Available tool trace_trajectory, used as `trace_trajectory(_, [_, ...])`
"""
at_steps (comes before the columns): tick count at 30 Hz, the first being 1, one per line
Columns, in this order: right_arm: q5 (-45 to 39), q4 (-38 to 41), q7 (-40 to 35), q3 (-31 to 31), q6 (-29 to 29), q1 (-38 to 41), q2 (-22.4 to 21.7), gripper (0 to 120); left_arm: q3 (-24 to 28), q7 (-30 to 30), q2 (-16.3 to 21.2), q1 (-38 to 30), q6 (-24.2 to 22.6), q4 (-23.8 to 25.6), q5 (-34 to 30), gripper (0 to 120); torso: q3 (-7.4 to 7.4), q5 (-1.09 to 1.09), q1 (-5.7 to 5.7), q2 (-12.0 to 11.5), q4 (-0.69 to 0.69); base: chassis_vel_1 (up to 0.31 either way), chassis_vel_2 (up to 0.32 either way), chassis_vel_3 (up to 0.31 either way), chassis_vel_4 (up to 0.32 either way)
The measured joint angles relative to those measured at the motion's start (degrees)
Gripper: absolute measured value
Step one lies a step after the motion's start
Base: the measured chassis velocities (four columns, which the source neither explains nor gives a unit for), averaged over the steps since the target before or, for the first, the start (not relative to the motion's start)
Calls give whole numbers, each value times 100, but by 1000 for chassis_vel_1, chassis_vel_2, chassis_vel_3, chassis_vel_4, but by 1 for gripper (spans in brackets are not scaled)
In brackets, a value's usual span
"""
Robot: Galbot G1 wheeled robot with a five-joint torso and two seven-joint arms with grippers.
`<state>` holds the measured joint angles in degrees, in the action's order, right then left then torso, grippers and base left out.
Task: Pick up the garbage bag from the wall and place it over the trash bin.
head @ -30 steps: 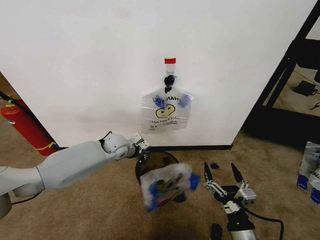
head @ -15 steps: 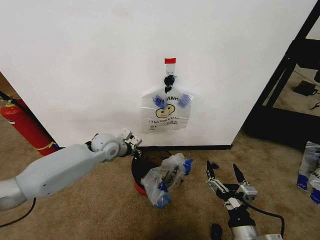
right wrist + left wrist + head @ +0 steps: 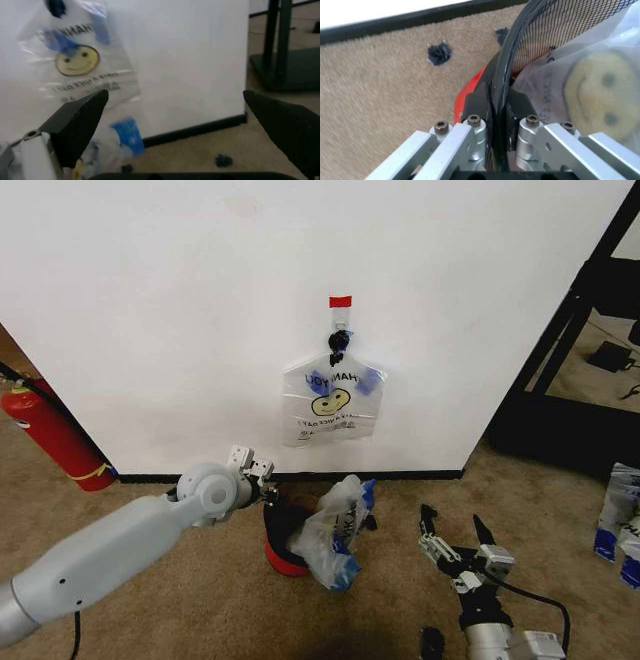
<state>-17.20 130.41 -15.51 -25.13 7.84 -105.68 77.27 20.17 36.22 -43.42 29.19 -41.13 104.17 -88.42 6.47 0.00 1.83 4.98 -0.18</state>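
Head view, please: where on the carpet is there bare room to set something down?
Bare carpet lies between the red fire extinguisher and the left pincer, and between the crinkly clear garbage bag and the right pincer. It is crowded at the round black mesh trash bin.

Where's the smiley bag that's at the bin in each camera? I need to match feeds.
Head view: the clear crinkly plastic garbage bag lies over the round black mesh trash bin, low centre.
Left wrist view: it sits inside the bin's rim beside the left gripper.
Right wrist view: its blue-taped edge, before the wall.
Shared landmark: the black baseboard.
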Motion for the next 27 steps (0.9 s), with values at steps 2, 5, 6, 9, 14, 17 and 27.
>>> trace_trajectory(2, [-1,6,-225,-3,-198,76,-39,100,-410,415,-112,347,121,171,-276,4,0,0,0,0,0,0,0,0,0])
trace_trajectory(5, [6,6,-339,27,-321,110,-54,100,-965,790,-264,826,253,382,-422,4,0,0,0,0,0,0,0,0,0])
trace_trajectory(6, [17,5,-351,42,-343,110,-55,100,-1104,856,-301,964,280,429,-426,4,0,0,0,0,-1,0,0,0,0])
trace_trajectory(9, [51,-25,-399,69,-385,112,-66,100,-1361,957,-381,1280,344,499,-411,4,0,0,0,0,0,0,0,0,0])
trace_trajectory(14, [80,-70,-558,90,-481,122,-103,100,-1791,852,-711,1929,408,488,-58,4,0,-1,0,1,0,0,0,0,0])
trace_trajectory(17, [97,-70,-567,90,-488,107,-116,100,-1842,809,-837,2053,416,458,103,4,0,-1,0,1,1,0,0,0,0])
trace_trajectory(27, [173,-14,-571,92,-471,-4,-166,100,-1853,681,-1251,2210,440,270,705,4,0,0,0,1,-1,0,0,0,0])
